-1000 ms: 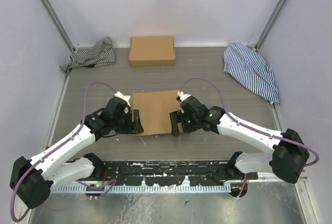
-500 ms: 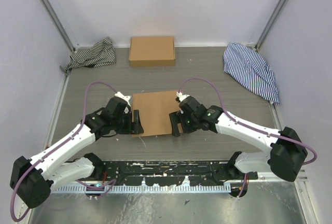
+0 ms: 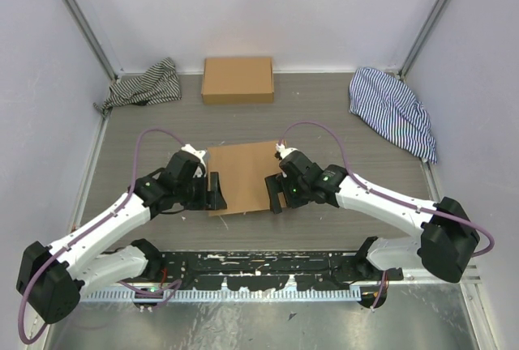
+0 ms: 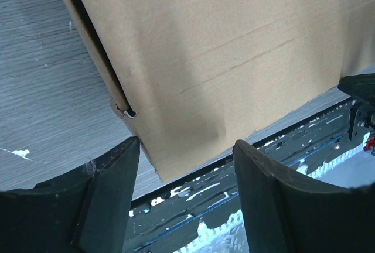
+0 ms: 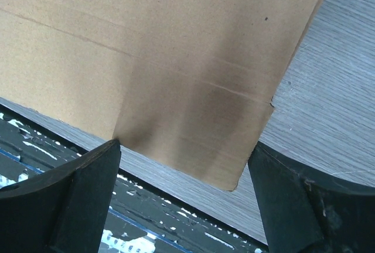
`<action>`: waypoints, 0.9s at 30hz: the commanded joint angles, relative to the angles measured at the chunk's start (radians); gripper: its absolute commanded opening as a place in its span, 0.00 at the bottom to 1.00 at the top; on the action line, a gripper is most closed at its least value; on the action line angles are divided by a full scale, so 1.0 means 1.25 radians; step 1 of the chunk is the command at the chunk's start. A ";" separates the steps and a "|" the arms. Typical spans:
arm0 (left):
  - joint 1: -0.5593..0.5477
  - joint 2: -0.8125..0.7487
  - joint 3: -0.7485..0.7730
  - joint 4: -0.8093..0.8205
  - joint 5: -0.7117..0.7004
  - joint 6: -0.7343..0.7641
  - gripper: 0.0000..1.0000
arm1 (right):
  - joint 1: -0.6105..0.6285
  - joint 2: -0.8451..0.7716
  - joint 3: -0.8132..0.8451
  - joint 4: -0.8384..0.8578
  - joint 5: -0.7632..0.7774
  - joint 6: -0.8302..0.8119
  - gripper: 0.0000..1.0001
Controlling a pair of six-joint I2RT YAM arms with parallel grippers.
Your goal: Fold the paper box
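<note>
The grey wood-grain table (image 3: 340,123) fills the floor of the cell, and its near edge is covered by a black, paint-flecked rail (image 3: 268,265). Both white arms bend in from their bases with elbows out and wrists tipped down toward the middle.

The paper box (image 3: 242,173), a plain brown cardboard piece with faint crease lines, lies at the table's centre between the two wrists. From above, its near left and right edges are partly hidden by the grippers. Both wrist views cut it off at the top (image 4: 222,48) (image 5: 164,60). The left wrist view shows a layered side edge with a small tab; whether flaps lie beneath cannot be told.

A crumpled blue-and-white striped cloth (image 3: 391,111) lies at the far right. A ready-formed brown cardboard box (image 3: 238,79) rests against the back wall, and a dark striped cloth (image 3: 146,84) is bunched in the far left corner.

The left gripper (image 3: 215,190) has its black fingers (image 4: 108,188) spread wide around the box's near left corner, gripping nothing. The right gripper (image 3: 274,191) is likewise spread, its fingers (image 5: 304,200) flanking the near right corner.
</note>
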 commanded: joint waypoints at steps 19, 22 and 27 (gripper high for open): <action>-0.004 -0.063 -0.015 0.057 0.112 -0.069 0.70 | 0.004 -0.044 0.046 0.019 -0.014 0.004 0.92; -0.003 -0.063 -0.016 0.059 0.112 -0.073 0.70 | 0.004 -0.047 0.048 0.016 -0.013 0.004 0.92; -0.004 -0.052 -0.030 0.070 0.116 -0.078 0.70 | 0.004 -0.049 0.047 0.015 -0.011 0.006 0.92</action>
